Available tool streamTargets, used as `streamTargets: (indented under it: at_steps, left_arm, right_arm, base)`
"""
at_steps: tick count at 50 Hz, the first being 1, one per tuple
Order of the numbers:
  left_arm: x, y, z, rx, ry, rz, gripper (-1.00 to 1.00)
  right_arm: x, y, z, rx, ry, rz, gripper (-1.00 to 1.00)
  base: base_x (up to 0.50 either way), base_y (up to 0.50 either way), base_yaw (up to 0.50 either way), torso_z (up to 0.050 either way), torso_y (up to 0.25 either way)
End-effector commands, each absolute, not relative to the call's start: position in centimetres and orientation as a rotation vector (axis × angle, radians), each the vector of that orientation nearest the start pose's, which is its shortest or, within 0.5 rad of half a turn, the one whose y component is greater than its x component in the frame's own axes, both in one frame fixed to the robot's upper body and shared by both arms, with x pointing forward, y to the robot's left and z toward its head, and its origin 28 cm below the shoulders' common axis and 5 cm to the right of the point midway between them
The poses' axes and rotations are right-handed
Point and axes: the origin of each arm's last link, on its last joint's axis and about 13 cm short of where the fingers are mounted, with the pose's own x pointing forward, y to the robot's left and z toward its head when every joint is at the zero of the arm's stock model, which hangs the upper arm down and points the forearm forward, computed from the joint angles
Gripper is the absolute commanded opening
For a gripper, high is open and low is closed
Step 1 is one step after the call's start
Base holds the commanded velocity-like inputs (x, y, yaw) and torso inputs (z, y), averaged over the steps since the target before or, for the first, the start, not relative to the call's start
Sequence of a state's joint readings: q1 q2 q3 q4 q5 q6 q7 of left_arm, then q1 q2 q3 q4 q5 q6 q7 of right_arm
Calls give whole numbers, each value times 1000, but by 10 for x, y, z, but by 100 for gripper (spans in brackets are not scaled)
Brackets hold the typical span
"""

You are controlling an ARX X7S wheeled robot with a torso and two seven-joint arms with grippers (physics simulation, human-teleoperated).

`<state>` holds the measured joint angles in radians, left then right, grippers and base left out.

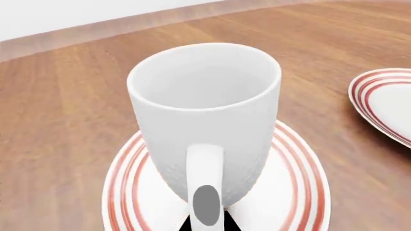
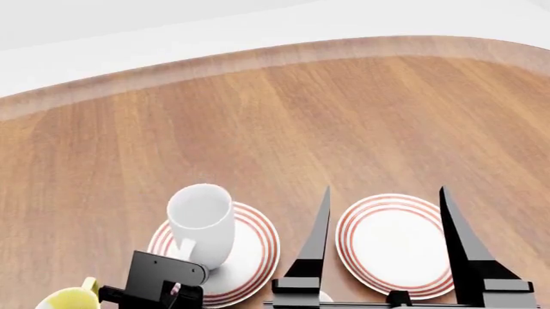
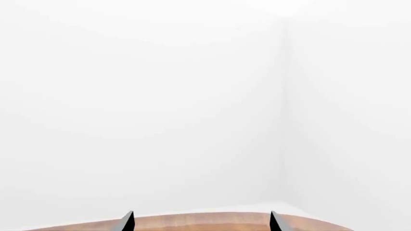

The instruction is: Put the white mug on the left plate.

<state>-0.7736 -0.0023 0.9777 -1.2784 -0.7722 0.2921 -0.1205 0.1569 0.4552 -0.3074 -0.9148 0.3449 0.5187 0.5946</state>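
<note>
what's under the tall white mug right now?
The tall glossy white mug stands upright on the left red-ringed white plate. The plate's centre is covered by the mug's base, so contact there cannot be seen.

Occlusions / crops:
white mug (image 2: 202, 222) covers part of left plate (image 2: 257, 248); left gripper (image 1: 207, 219) cropped at frame edge, closure unclear. Yellow mug (image 2: 69, 299) and second plate (image 1: 385, 103) also cut off by edges.

Two red-ringed plates, the left plate (image 2: 257, 248) and a second plate (image 2: 395, 244), are sitting with two mugs: the white mug (image 2: 202, 222) and a yellow mug (image 2: 69, 299).
</note>
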Motion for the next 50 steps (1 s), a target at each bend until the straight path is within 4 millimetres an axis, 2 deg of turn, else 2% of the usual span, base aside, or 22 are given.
streamTargets:
  at_steps: [1, 23, 24, 50]
  left_arm:
    - [325, 168, -18, 80, 307, -177, -100]
    - [322, 167, -21, 85, 326, -180, -100]
    - [322, 167, -21, 86, 327, -181, 100]
    - [320, 165, -19, 109, 286, -205, 100]
  right_arm:
    - [173, -88, 171, -47, -398, -2, 100]
    - [174, -88, 169, -45, -397, 0, 100]
    - [174, -88, 170, -45, -397, 0, 100]
    - [174, -86, 170, -47, -396, 5, 100]
  base:
    - [0, 0, 0, 0, 0]
    - [0, 0, 0, 0, 0]
    - [0, 0, 0, 0, 0]
    - [0, 0, 0, 0, 0]
